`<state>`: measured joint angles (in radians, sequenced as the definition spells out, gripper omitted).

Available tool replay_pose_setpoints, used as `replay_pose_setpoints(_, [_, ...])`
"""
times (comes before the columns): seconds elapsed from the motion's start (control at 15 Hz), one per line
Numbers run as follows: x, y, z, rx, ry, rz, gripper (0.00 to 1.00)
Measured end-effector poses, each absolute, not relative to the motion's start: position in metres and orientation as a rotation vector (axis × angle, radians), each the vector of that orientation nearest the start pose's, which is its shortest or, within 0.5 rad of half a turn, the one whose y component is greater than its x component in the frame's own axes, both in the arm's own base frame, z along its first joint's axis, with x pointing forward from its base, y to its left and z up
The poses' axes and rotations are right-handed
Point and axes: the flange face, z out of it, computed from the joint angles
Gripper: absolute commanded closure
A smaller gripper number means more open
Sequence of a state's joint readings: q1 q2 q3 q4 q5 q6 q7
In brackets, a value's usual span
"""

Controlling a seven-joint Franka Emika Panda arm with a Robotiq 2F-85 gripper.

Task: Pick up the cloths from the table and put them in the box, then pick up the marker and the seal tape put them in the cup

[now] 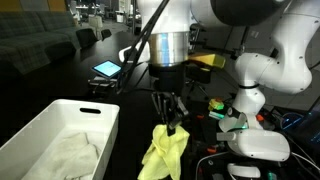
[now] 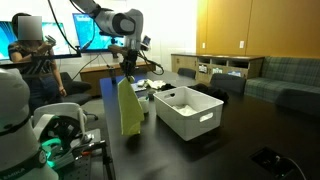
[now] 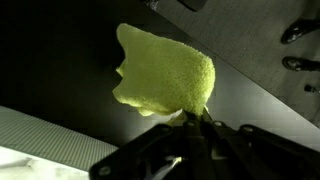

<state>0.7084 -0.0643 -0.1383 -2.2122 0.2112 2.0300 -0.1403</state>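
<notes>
Wrist view — end effector (image 3: 195, 120) gripping yellow cloth (image 3: 165, 70), in an exterior view beside box (image 2: 180, 123)

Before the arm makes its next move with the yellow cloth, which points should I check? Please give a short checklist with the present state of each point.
1. Gripper shut on the yellow cloth: ok, the cloth hangs from the jaws.
2. Lower end of the yellow cloth clear of the table: cannot tell.
3. Yellow cloth over the box: not ok, it hangs beside the box, outside its walls.
4. Off-white cloth inside the box: ok.
5. Room in the box for a second cloth: ok, part of its floor is bare.
</notes>
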Motion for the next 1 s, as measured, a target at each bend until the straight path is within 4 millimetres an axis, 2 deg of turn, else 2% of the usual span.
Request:
replay_pose_setpoints(0.2, [0.421, 0.324, 0.408, -2.832, -1.020, 0.169, 0.98])
replay_pose_setpoints(0.33, [0.437, 0.327, 0.414, -2.863, -0.927, 0.092, 0.98])
replay_pose_setpoints(0.53, [0.471, 0.298, 0.404, -2.926, -0.680, 0.057, 0.98])
replay_pose_setpoints(0.73, [0.497, 0.258, 0.372, -2.979, -0.423, 0.105, 0.98])
replay_pose_setpoints(0.87, [0.505, 0.234, 0.344, -3.006, -0.258, 0.173, 0.98])
replay_pose_setpoints(1.0, [0.504, 0.215, 0.317, -3.019, -0.096, 0.242, 0.98])
